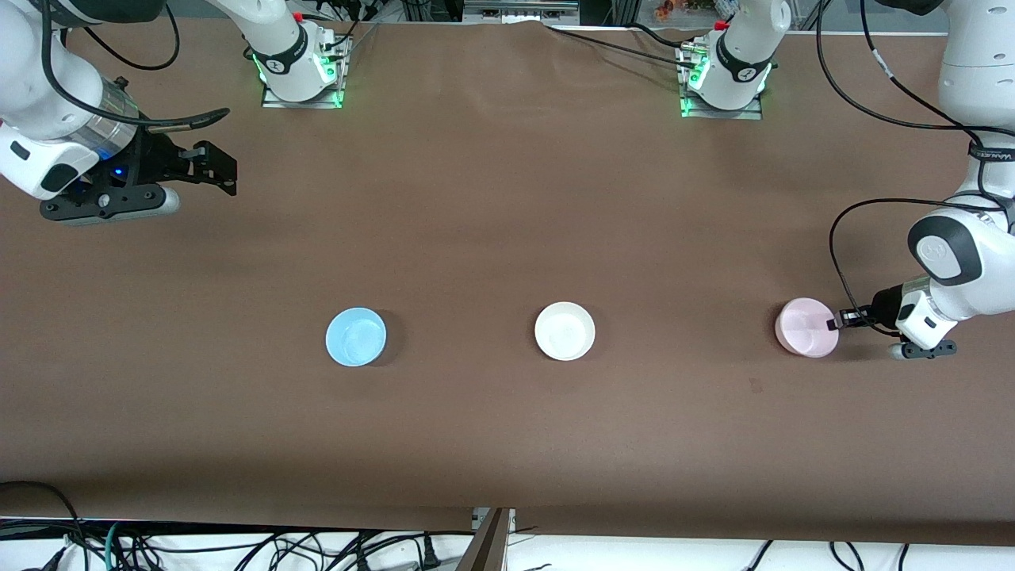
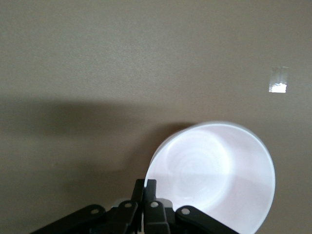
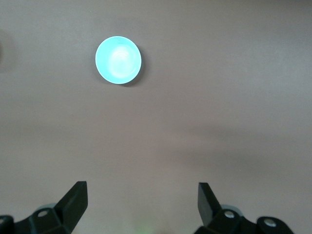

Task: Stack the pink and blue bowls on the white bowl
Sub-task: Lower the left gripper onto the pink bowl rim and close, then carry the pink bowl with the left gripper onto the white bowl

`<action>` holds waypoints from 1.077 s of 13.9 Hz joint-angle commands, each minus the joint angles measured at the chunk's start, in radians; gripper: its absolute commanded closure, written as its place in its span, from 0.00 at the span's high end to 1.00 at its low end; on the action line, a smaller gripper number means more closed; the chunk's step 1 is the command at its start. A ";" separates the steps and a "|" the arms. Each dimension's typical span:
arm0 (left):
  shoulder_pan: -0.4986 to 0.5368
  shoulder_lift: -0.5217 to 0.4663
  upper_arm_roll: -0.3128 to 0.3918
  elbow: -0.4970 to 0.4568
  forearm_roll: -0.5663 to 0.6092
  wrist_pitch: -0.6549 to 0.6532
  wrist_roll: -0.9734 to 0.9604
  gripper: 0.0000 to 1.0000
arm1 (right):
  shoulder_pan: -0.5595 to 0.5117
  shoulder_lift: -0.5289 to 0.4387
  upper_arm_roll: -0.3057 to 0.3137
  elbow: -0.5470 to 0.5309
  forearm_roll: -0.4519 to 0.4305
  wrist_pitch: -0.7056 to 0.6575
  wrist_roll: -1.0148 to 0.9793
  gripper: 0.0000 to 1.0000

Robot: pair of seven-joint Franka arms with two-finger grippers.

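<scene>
Front view shows my left gripper (image 1: 836, 322) pinched shut on the pink bowl (image 1: 805, 327) rim, at the left arm's end; the white bowl (image 1: 564, 331) lies toward the right arm's end from it, with the blue bowl (image 1: 356, 337) past that. My right gripper (image 1: 214, 168) waits wide open, holding nothing.

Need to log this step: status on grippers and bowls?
Left gripper shut on pink bowl rim, bowl on table. Right gripper open, waiting above table. Blue bowl, white bowl untouched. No obstruction between pink and white.
</scene>
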 commanded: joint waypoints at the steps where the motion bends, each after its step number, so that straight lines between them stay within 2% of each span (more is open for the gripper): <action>1: -0.032 -0.057 0.012 0.052 -0.032 -0.117 -0.048 0.00 | -0.003 -0.006 0.002 0.009 0.015 -0.012 -0.016 1.00; 4: -0.110 -0.103 -0.022 0.122 -0.029 -0.245 -0.206 0.00 | -0.003 -0.006 0.002 0.009 0.015 -0.011 -0.017 1.00; 7: -0.145 -0.125 -0.169 0.126 -0.017 -0.236 -0.381 0.00 | -0.003 -0.006 0.004 0.011 0.015 -0.011 -0.017 1.00; 10: -0.272 -0.119 -0.217 0.141 -0.010 -0.144 -0.525 0.00 | -0.003 -0.005 0.004 0.011 0.015 -0.009 -0.016 1.00; 12: -0.387 -0.105 -0.217 0.141 -0.012 -0.081 -0.579 0.00 | -0.003 -0.005 0.001 0.011 0.015 -0.009 -0.017 1.00; 15: -0.478 -0.062 -0.217 0.141 -0.010 0.022 -0.664 0.00 | -0.006 0.002 -0.003 0.018 0.011 0.018 -0.017 1.00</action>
